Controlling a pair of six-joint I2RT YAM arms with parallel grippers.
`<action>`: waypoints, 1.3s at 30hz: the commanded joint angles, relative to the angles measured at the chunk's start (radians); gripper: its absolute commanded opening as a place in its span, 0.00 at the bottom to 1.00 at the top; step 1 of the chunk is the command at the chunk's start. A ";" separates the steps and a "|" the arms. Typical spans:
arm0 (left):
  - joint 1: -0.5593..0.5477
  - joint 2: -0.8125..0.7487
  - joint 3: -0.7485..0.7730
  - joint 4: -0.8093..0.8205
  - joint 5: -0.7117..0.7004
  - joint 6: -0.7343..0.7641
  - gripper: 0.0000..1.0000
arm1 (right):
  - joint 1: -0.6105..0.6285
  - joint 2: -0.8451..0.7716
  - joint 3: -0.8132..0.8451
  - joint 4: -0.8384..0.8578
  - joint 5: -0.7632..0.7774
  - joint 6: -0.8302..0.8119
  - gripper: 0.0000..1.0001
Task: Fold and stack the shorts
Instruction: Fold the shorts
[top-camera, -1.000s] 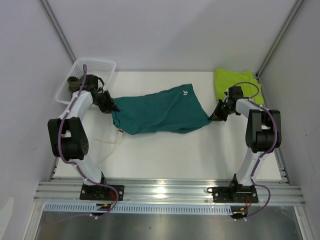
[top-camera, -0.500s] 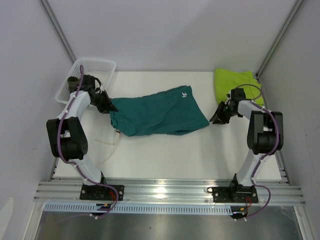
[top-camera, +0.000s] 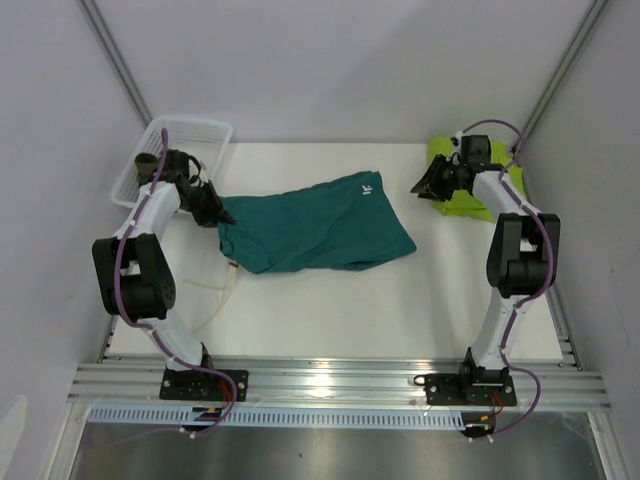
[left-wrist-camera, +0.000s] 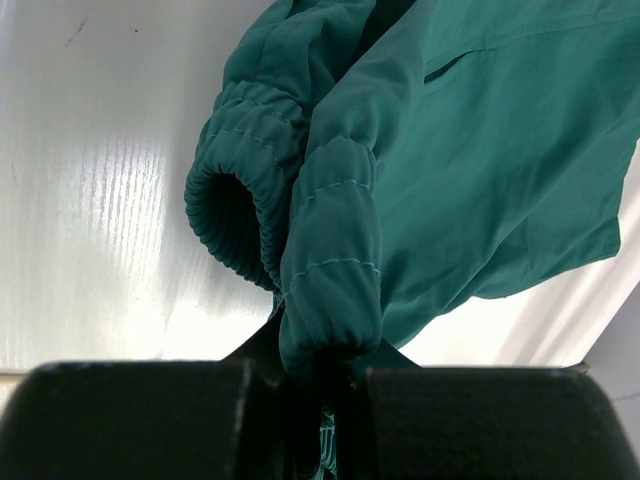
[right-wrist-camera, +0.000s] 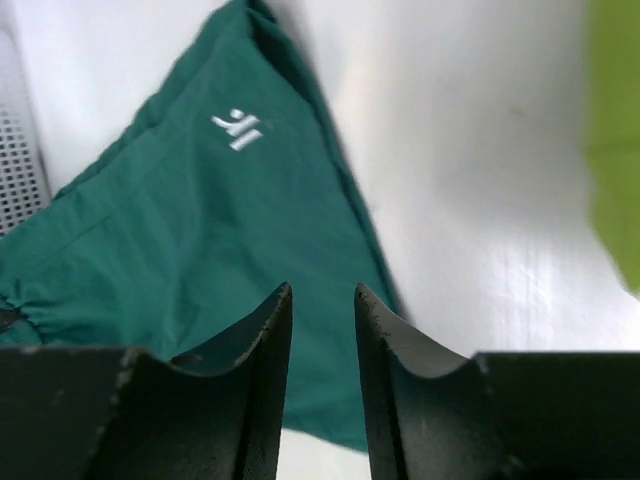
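The teal shorts (top-camera: 315, 225) lie spread across the middle of the table, white logo (top-camera: 370, 186) at the far right corner; they also show in the left wrist view (left-wrist-camera: 470, 150) and the right wrist view (right-wrist-camera: 200, 230). My left gripper (top-camera: 212, 211) is shut on the elastic waistband (left-wrist-camera: 325, 300) at the shorts' left end. My right gripper (top-camera: 424, 187) is open and empty, raised above the table between the teal shorts and the lime-green shorts (top-camera: 472, 165) folded at the far right corner. The dark olive shorts (top-camera: 150, 163) lie in the basket.
A white plastic basket (top-camera: 190, 135) stands at the far left corner, behind the left gripper. A cream drawstring (top-camera: 222, 285) trails on the table below the shorts' left end. Grey walls close in on both sides.
My right gripper let go of the teal shorts' right corner, opened, and moved back toward the lime-green shorts. The teal shorts settled flat. My left gripper stayed shut on the waistband.
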 joint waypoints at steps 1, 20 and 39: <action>0.001 -0.001 0.057 -0.021 0.010 0.051 0.00 | 0.069 0.093 0.066 0.049 -0.093 0.028 0.34; -0.002 -0.009 0.166 -0.142 -0.052 0.080 0.00 | 0.510 0.207 0.106 0.288 -0.078 0.237 0.21; -0.071 0.008 0.335 -0.277 -0.105 0.094 0.00 | 0.837 0.325 0.158 0.198 0.351 0.345 0.04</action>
